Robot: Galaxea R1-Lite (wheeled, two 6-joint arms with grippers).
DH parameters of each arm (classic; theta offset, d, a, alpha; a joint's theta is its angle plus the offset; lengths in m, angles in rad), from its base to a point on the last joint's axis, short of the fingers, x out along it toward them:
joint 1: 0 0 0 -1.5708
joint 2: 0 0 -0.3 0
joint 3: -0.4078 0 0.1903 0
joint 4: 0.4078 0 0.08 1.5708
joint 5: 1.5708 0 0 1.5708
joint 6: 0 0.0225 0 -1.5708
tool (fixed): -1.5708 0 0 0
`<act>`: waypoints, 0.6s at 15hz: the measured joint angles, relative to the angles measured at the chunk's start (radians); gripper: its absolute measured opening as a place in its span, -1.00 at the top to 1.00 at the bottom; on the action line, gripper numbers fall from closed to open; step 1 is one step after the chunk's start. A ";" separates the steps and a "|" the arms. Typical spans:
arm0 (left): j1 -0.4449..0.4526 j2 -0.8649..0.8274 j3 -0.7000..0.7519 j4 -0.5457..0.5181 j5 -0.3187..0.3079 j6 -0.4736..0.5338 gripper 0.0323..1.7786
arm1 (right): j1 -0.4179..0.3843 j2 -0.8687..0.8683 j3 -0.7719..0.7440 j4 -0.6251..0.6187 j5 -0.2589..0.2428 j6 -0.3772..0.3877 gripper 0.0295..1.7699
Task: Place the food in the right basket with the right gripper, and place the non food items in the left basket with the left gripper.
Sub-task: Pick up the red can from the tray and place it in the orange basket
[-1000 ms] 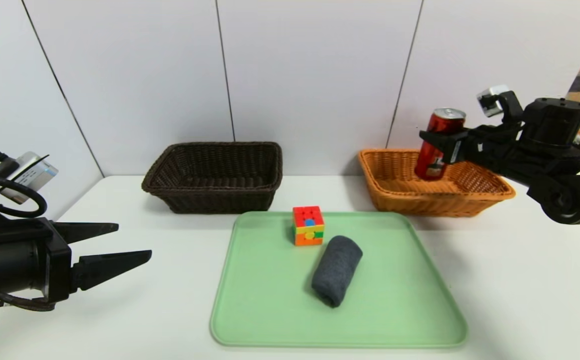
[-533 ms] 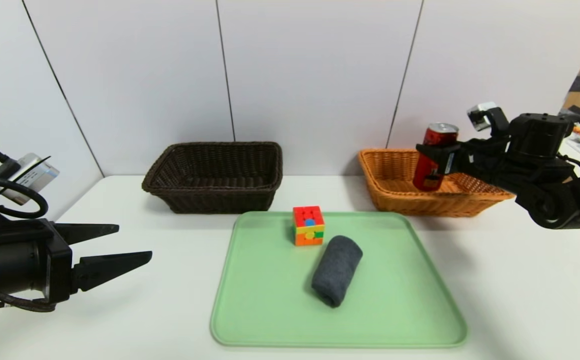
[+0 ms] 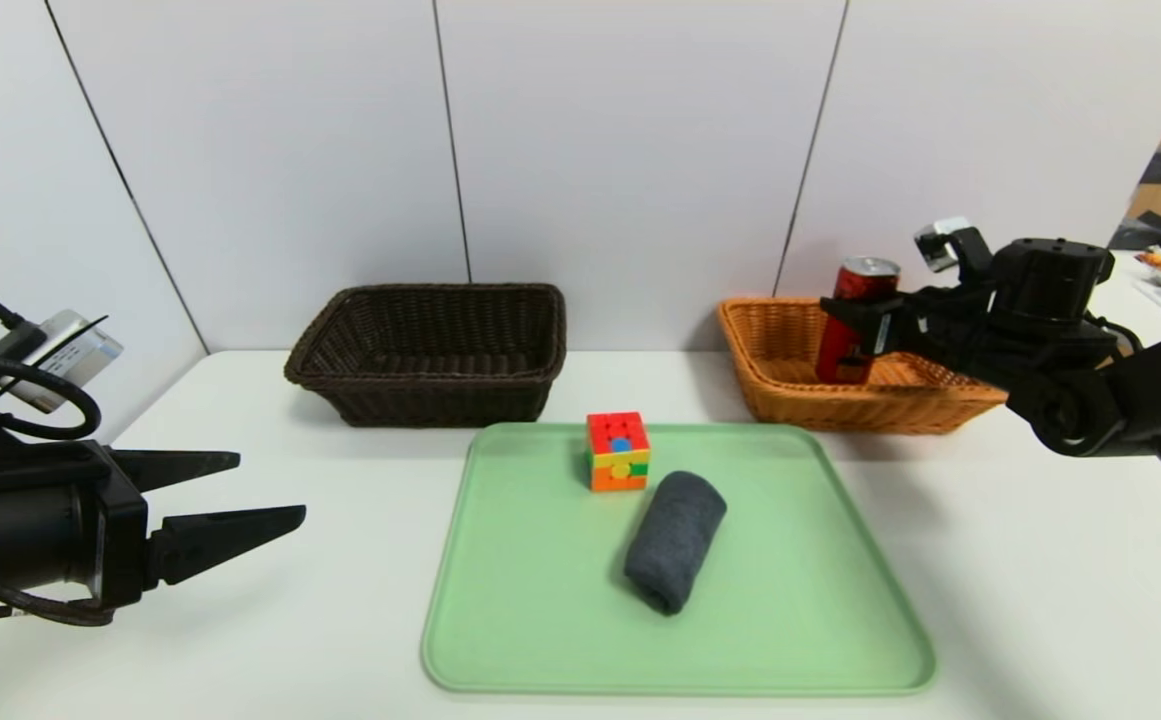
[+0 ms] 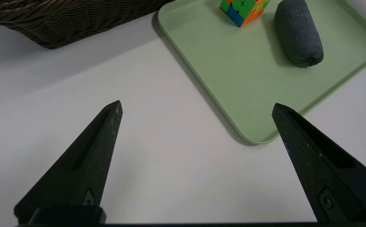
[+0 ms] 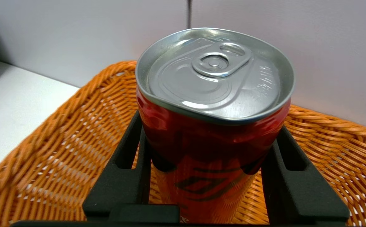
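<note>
From my remote station I watched the right pincer [image 3: 852, 330] hold the red can [image 3: 848, 322] upright inside the orange-tan basket [image 3: 790, 385] at the far right of the tabletop [image 3: 290, 600], its two black fingers [image 5: 129, 176] clamped against opposite sides of the can just below the silver top. In the right wrist view the can filled the space between those fingers, with the basket's [image 5: 60, 142] woven floor and flared rim spread beneath and around it; whether the can's base touched the weave I could not tell. The left pincer [image 3: 260, 492] hung well above the near-left part of the tabletop, its pointed fingers [image 4: 88, 157] spread wide and holding nothing, aimed toward the green tray [image 3: 540, 620]. On that tray the puzzle cube [image 3: 618, 451] stood near the far edge, and the dark grey rolled cloth [image 3: 673, 540] lay on its side just beside it, toward me, both well apart from the left pincer. The dark brown basket [image 3: 430, 390] sat beyond the tray on the left, near the white wall panels. From the left wrist camera I saw the tray's corner [image 4: 258, 135], the cube [image 4: 242, 9] and the cloth [image 4: 299, 34] lying ahead of the spread fingers.
</note>
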 joint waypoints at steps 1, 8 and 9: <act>0.000 0.001 0.000 0.000 0.000 0.001 -0.90 | 0.000 0.008 -0.008 0.000 0.000 0.000 -0.04; 0.000 0.006 0.000 -0.002 0.000 0.000 -0.90 | -0.003 0.055 -0.043 -0.001 0.000 0.000 -0.04; 0.000 0.007 -0.001 -0.003 0.000 0.000 -0.90 | -0.005 0.059 -0.046 -0.001 0.001 0.000 -0.04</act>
